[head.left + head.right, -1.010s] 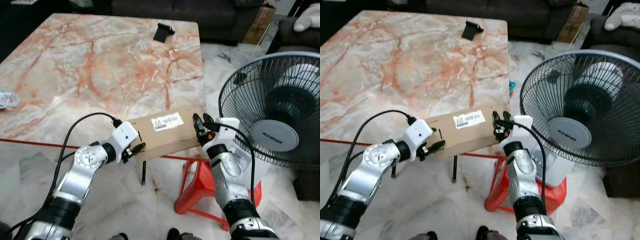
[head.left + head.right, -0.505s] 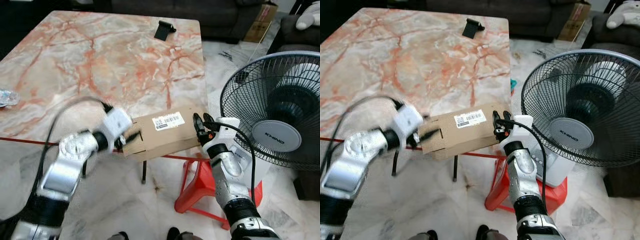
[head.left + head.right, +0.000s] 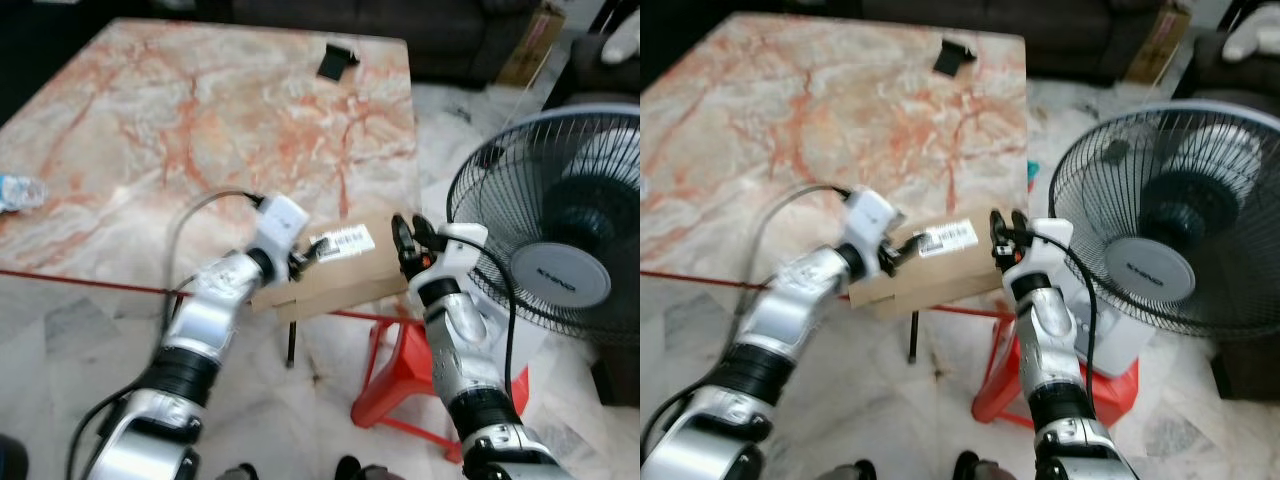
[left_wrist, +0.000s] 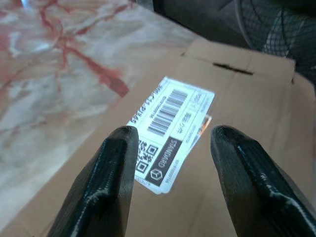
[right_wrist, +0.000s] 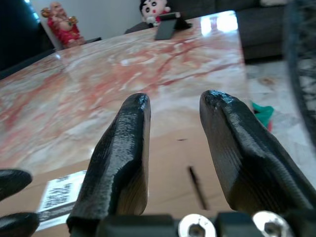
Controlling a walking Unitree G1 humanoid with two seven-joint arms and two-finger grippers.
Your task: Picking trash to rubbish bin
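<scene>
A flat brown cardboard box (image 3: pixel 340 278) with a white barcode label (image 3: pixel 341 242) lies on the near right corner of the marble table (image 3: pixel 200 130), overhanging its edge. My left gripper (image 3: pixel 303 257) hovers over the box's top by the label. In the left wrist view its fingers (image 4: pixel 116 163) stand open, with the label (image 4: pixel 170 111) between and beyond them. My right gripper (image 3: pixel 410 236) is at the box's right end, open. In the right wrist view its fingers (image 5: pixel 126 138) point along the box top (image 5: pixel 182 168) toward the table.
A large standing fan (image 3: pixel 560 250) is close on the right, just past my right arm. A red plastic stool (image 3: pixel 400 370) stands under the table corner. A black stand (image 3: pixel 338 60) sits at the table's far edge, and a clear plastic bottle (image 3: pixel 12 190) at its left edge.
My left gripper has swung from the box's left end up and to the right, over the label. The right gripper has stayed at the box's right end. The camera has shifted slightly.
</scene>
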